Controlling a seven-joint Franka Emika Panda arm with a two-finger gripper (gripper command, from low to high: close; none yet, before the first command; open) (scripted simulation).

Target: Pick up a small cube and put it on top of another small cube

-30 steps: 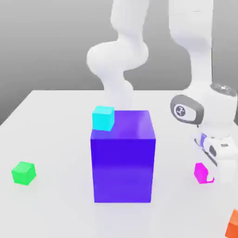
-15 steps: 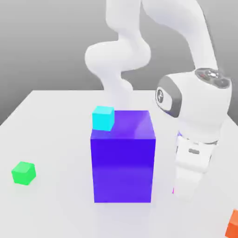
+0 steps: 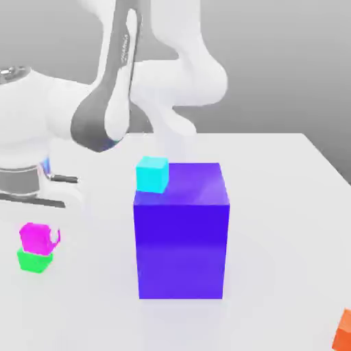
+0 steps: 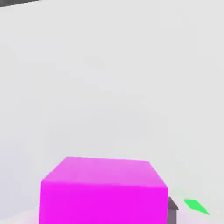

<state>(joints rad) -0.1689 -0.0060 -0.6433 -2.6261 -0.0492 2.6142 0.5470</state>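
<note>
Magenta and small, a cube sits in the grasp of the claw at the exterior view's left, over a green cube on the pale bench. Whether the two touch cannot be told, and the hand view, where a green patch peeks out beside the magenta block, suggests the pair may need a little more lining up.

The cube looks stiff, light and smooth-faced (plain flat sides, no handle), and should bear a firm squeeze without denting. Opposite side faces, pinched around their middle, offer the best hold; a grip near an edge could let it twist. Placement probably calls for a level, gentle descent and an even release, since an off-centre drop might tip it from its narrow perch.

Toward the centre, right of the pair, stands a big purple-blue block, a cyan cube resting at the left of its top. An orange cube lies at the near right, while the white arm reaches over from the far side.
</note>
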